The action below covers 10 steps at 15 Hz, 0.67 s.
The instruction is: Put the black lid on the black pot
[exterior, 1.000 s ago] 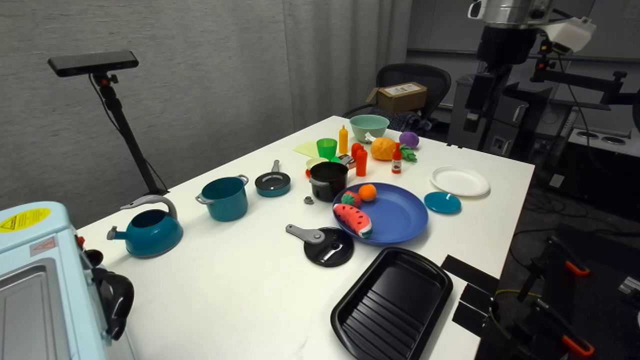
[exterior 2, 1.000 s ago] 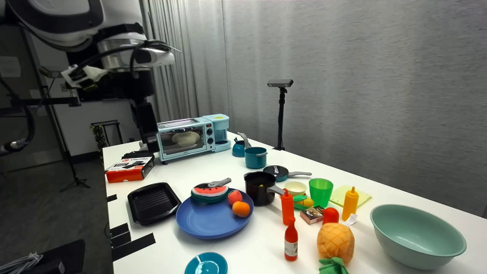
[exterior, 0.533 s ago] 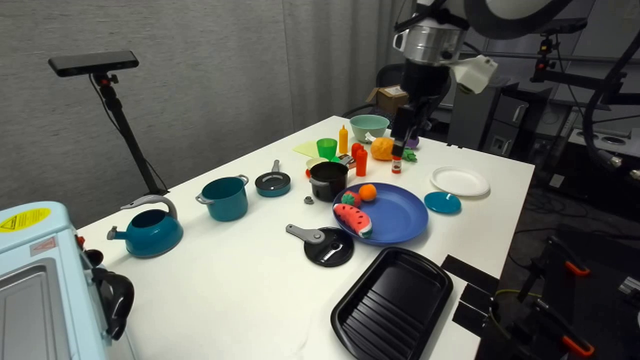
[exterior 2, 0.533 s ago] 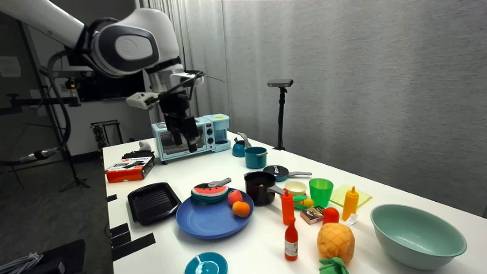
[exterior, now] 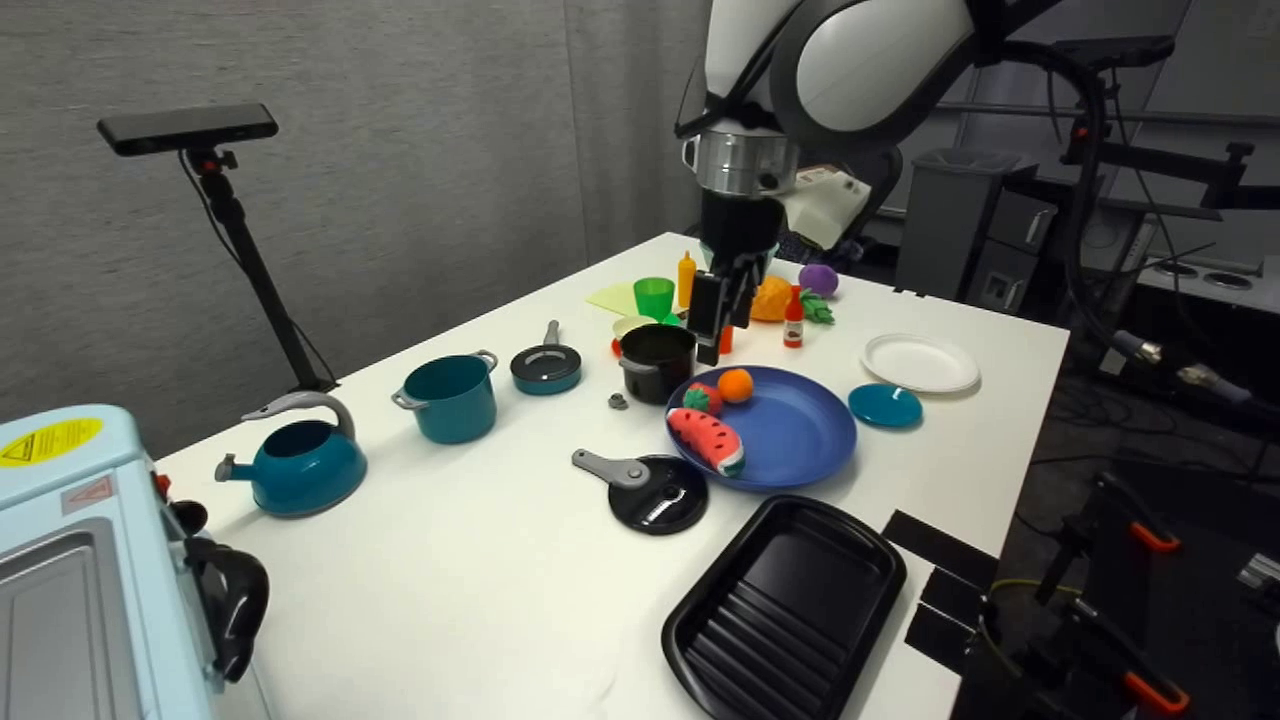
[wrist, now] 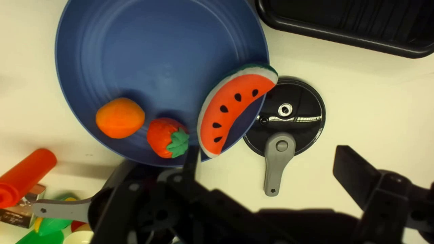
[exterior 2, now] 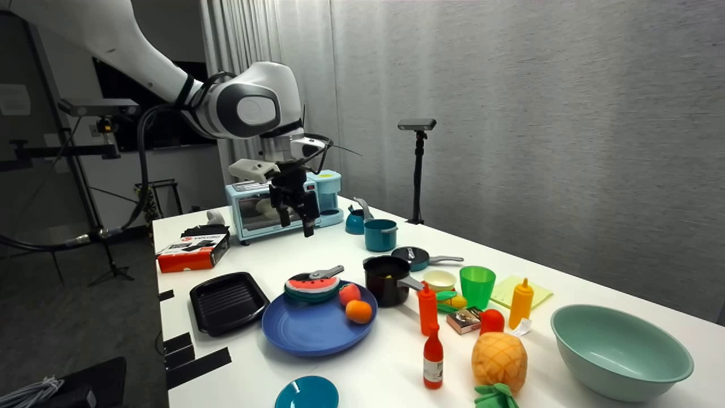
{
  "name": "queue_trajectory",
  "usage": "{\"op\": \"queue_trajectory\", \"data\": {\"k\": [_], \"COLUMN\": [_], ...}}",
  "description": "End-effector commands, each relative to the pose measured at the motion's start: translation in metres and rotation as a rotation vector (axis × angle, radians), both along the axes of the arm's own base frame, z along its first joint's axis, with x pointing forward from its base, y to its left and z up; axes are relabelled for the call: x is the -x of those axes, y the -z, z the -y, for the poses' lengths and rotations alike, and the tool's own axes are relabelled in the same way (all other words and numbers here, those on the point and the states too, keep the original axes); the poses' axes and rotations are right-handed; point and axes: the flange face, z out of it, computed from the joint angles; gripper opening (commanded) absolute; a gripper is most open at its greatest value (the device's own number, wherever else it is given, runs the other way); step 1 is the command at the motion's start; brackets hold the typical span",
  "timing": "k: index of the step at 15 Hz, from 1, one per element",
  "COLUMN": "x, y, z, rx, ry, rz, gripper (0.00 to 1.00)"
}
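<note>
Swung further inward since half a second ago with gripper [wrist: 267, 159] spread-fingered and empty; noted black lid [exterior: 662, 497] just beside blue plate [exterior: 800, 425], not yet on black pot [exterior: 656, 368]; advise lowering squarely astride grey handle [wrist: 278, 166], clear of watermelon slice [wrist: 222, 115].

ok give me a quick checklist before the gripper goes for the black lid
Gripper open and holding nothing: ok.
Grey handle uncovered: ok, all visible in the wrist view.
Black lid free of the blue plate: cannot tell; the plate hides part of its edge in the wrist view.
Gripper down at the handle: not ok, it hangs above the table.
Black pot uncovered: ok in both exterior views.
Pot empty: cannot tell; a yellow spot shows inside in an exterior view.
</note>
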Motion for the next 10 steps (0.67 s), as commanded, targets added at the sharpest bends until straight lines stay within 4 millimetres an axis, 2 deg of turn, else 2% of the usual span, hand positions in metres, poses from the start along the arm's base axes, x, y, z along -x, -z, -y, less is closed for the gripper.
{"op": "queue_trajectory", "data": {"k": [1, 8, 10], "x": [0.0003, 0.0007, -0.0047], "y": [-0.0028, -0.0068, -0.0049], "z": [0.0009, 0.0008, 0.0009], "rx": [0.000, -0.001, 0.012], "ry": [0.002, 0.001, 0.020], "rz": [0.003, 0.010, 0.013], "gripper": [1.00, 1.00, 1.00]}}
